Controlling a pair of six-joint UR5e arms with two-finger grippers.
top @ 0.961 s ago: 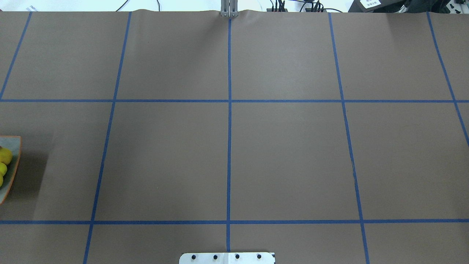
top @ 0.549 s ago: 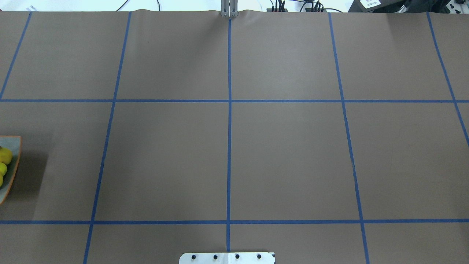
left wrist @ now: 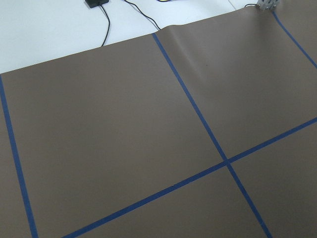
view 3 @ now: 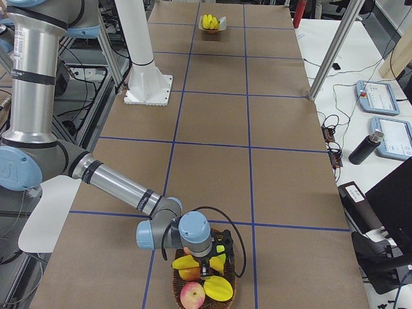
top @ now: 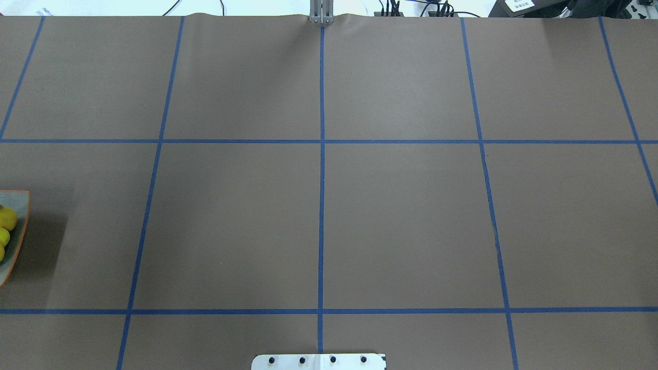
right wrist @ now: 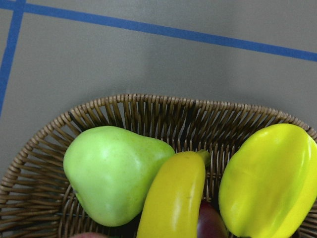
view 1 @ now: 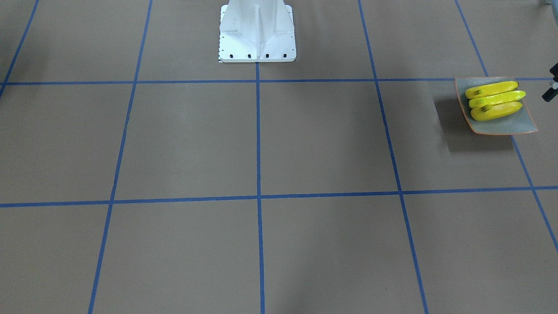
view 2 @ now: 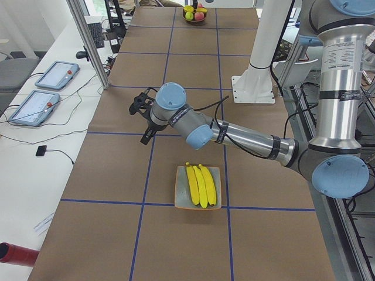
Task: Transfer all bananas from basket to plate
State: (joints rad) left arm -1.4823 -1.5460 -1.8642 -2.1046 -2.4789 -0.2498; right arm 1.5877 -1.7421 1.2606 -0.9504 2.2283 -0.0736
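Three yellow bananas [view 1: 495, 100] lie side by side on the grey-green plate [view 1: 501, 126] with its orange rim, which stands at the table's left end; the plate [top: 20, 226] just shows at the overhead view's edge. The wicker basket [right wrist: 148, 111] at the far right end holds one banana [right wrist: 173, 198] between other fruit. My right gripper [view 3: 208, 261] hangs low over the basket [view 3: 228, 293]; it is mostly open; I cannot tell whether it is closing. My left gripper [view 2: 140, 120] hovers beyond the plate [view 2: 198, 205] with nothing seen in it, its jaws wide open.
Beside the banana in the basket lie a green pear [right wrist: 111, 171], a yellow fruit [right wrist: 267, 183] and an apple [view 3: 193, 296]. The robot's white base [view 1: 257, 35] stands mid-table. Tablets [view 2: 53, 76] and cables lie on the side bench.
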